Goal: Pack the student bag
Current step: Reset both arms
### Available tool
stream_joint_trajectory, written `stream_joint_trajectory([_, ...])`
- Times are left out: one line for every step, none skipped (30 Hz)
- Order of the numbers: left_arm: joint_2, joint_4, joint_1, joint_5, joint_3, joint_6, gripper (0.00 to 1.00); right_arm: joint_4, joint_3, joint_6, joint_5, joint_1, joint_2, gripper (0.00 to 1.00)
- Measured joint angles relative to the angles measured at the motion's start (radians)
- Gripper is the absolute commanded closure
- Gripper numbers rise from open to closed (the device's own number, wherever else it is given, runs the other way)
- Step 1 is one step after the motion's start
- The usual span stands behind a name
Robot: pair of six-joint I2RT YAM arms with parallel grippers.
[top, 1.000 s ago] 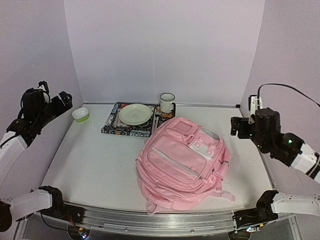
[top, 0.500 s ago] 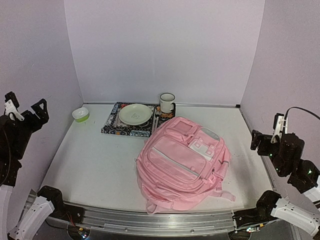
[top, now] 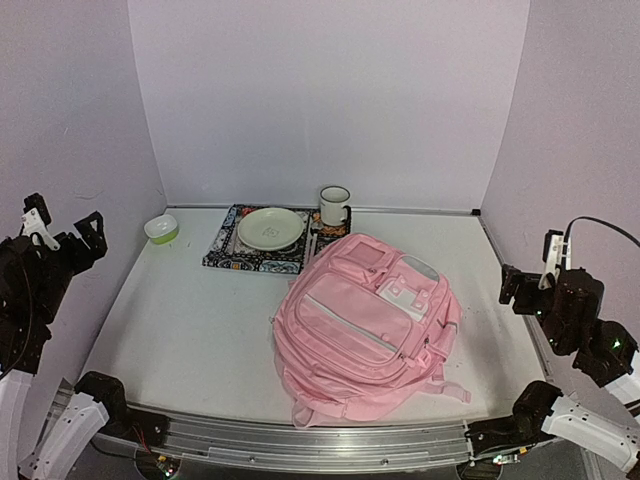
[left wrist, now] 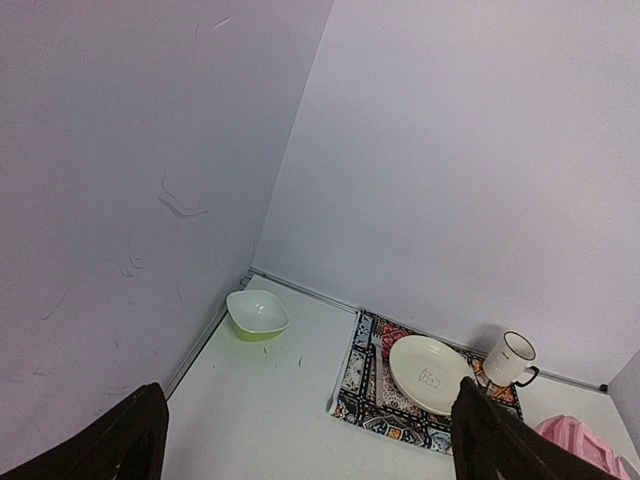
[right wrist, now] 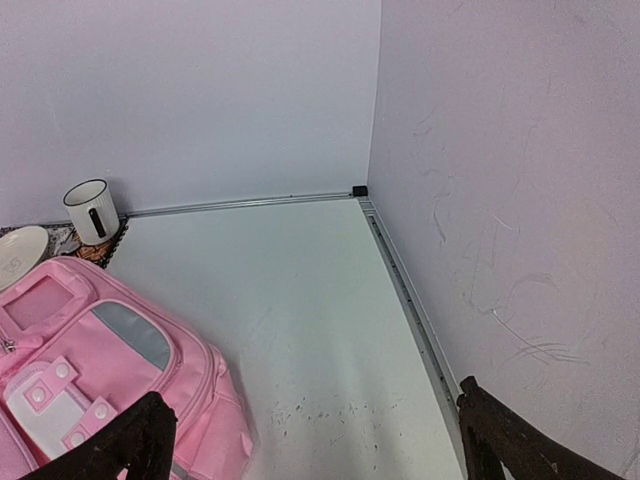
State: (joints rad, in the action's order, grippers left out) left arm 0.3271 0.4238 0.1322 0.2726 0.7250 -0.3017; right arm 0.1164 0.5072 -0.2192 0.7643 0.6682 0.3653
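Observation:
The student bag [top: 365, 320] is a large pink backpack that lies flat on the white table, front pockets and white patch facing up. Its zips look closed. It also shows in the right wrist view [right wrist: 90, 350], and one corner shows in the left wrist view [left wrist: 585, 440]. My left gripper [top: 65, 220] hangs high by the left wall, far from the bag, open and empty [left wrist: 315, 450]. My right gripper [top: 527, 285] hangs by the right wall, right of the bag, open and empty [right wrist: 315, 450]. No books are in view.
A patterned mat [top: 225, 252] at the back holds a pale plate [top: 271, 228] and a fork. A white mug [top: 334, 206] stands beside it, and a green bowl [top: 161, 230] sits in the back left corner. Walls close in on three sides.
Both arms have pulled back from over the table toward the side walls and the near edge. The bag and the dishes have not moved.

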Motion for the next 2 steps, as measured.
stream_joint_trajectory([0.0, 0.0, 0.0, 0.0, 0.0, 0.0, 0.0, 0.0, 0.0, 0.001, 0.0, 0.0, 0.0, 0.02])
stream_joint_trajectory([0.0, 0.0, 0.0, 0.0, 0.0, 0.0, 0.0, 0.001, 0.0, 0.003, 0.0, 0.0, 0.0, 0.02])
